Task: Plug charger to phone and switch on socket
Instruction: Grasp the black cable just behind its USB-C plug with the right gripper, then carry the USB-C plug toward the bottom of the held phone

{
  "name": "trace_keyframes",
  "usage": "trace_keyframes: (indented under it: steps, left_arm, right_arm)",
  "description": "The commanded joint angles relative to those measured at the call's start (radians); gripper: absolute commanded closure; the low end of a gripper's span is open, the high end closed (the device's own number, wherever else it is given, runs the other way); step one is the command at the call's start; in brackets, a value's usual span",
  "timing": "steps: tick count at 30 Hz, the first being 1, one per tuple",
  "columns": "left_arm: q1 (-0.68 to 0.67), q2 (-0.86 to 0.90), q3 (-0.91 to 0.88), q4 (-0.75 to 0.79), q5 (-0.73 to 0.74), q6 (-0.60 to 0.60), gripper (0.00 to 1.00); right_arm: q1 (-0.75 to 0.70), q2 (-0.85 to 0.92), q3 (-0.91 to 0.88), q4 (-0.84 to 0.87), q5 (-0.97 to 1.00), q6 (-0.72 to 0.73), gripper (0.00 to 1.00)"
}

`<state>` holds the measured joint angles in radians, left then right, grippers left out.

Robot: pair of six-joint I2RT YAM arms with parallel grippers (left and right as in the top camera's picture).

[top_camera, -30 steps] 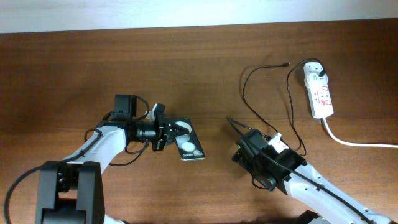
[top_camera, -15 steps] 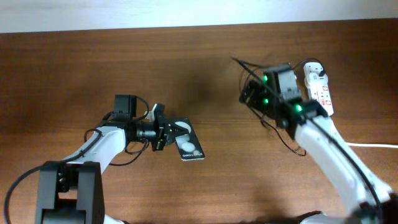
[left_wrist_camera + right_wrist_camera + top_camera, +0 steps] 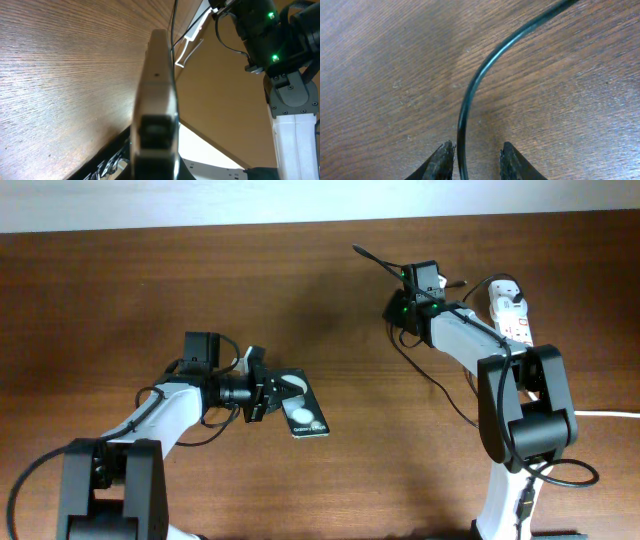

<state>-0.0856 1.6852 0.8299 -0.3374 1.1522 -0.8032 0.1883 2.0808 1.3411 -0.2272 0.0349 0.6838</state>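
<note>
The black phone (image 3: 303,408) lies left of centre, and my left gripper (image 3: 262,395) is shut on its left end. The left wrist view shows the phone (image 3: 156,75) edge-on between the jaws. The charger's thin black cable (image 3: 470,95) curves over the wood and passes between my right gripper's (image 3: 476,155) fingertips, close to the left one with a gap to the right one. That right gripper (image 3: 410,300) points down at the cable loop at the far right, beside the connector tip (image 3: 462,282). The white socket (image 3: 515,330) lies just right of it, the white adapter (image 3: 505,290) at its far end.
The socket's thick white cord (image 3: 570,410) runs off to the right edge. More loops of the black cable lie on the brown wooden table (image 3: 150,290) under the right forearm (image 3: 470,335). A pale wall borders the table's far edge.
The right arm swung from the near side of the table up to the cable loop by the socket, and its jaws narrowed around the cable. The left arm and phone stayed put.
</note>
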Motion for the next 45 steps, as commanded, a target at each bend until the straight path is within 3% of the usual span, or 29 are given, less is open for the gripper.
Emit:
trace_keyframes:
  steps: [1, 3, 4, 6, 8, 11, 13, 14, 17, 19, 23, 25, 31, 34, 35, 38, 40, 42, 43, 45]
  left_arm:
    - [-0.002, -0.002, 0.02, 0.002, 0.037, 0.019, 1.0]
    - [-0.002, -0.002, 0.02, 0.002, 0.037, 0.019, 1.0]
    - [-0.002, -0.002, 0.02, 0.002, 0.037, 0.019, 1.0]
    - [-0.002, -0.002, 0.02, 0.003, 0.036, 0.019, 1.0]
    - [-0.002, -0.002, 0.02, 0.002, 0.037, 0.019, 1.0]
    - [-0.002, -0.002, 0.02, 0.003, 0.037, 0.019, 1.0]
    - [-0.002, -0.002, 0.02, 0.003, 0.037, 0.019, 1.0]
    - [-0.002, -0.002, 0.02, 0.002, 0.037, 0.019, 1.0]
    - [-0.002, -0.002, 0.02, 0.003, 0.037, 0.019, 1.0]
    - [-0.002, -0.002, 0.02, 0.002, 0.036, 0.019, 1.0]
    - [-0.002, -0.002, 0.02, 0.003, 0.036, 0.019, 1.0]
    - [-0.002, -0.002, 0.02, 0.003, 0.036, 0.019, 1.0]
    - [-0.002, -0.002, 0.02, 0.003, 0.037, 0.019, 1.0]
    - [-0.002, -0.002, 0.02, 0.003, 0.036, 0.019, 1.0]
    - [-0.002, -0.002, 0.02, 0.003, 0.036, 0.019, 1.0]
    - [-0.001, -0.002, 0.02, 0.003, 0.032, 0.019, 1.0]
    - [-0.001, -0.002, 0.02, 0.003, 0.032, 0.019, 1.0]
    - [-0.001, -0.002, 0.02, 0.003, 0.029, 0.02, 1.0]
    - [-0.002, -0.002, 0.02, 0.003, 0.029, 0.019, 1.0]
    - [-0.002, -0.002, 0.02, 0.003, 0.029, 0.019, 1.0]
  right_arm:
    - [-0.005, 0.009, 0.015, -0.012, -0.011, 0.0, 0.78]
    - [-0.004, 0.009, 0.015, -0.023, -0.089, -0.021, 0.94]
    - [-0.004, 0.009, 0.015, -0.033, -0.187, -0.106, 0.96]
    - [0.01, 0.009, 0.015, -0.107, -0.302, -0.22, 0.96]
    - [0.077, 0.009, 0.015, -0.318, -0.365, -0.388, 0.96]
    - [0.175, 0.009, 0.015, -0.523, -0.331, -0.5, 0.92]
    - [0.218, 0.009, 0.015, -0.532, -0.242, -0.497, 0.48]
    - [0.21, 0.009, 0.015, -0.512, -0.164, -0.422, 0.24]
    - [0.161, 0.009, 0.021, -0.43, -0.075, -0.274, 0.0]
    - [0.111, 0.009, 0.026, -0.342, -0.074, -0.197, 0.02]
    - [0.06, 0.009, 0.026, -0.227, -0.028, -0.143, 0.16]
    - [0.062, 0.01, 0.025, -0.21, -0.022, -0.139, 0.29]
    - [0.099, 0.087, 0.025, -0.212, 0.034, -0.14, 0.57]
    - [0.101, 0.086, 0.026, -0.21, 0.018, -0.175, 0.87]
    - [0.1, 0.086, 0.026, -0.21, -0.053, -0.238, 0.89]
    - [0.101, 0.085, 0.026, -0.32, -0.325, -0.529, 0.94]
    - [0.1, 0.085, 0.026, -0.48, -0.24, -0.606, 0.94]
    - [0.1, 0.085, 0.026, -0.543, -0.062, -0.597, 0.76]
    - [0.1, 0.085, 0.027, -0.542, -0.041, -0.598, 0.57]
    - [0.101, 0.085, 0.042, -0.541, -0.041, -0.597, 0.49]
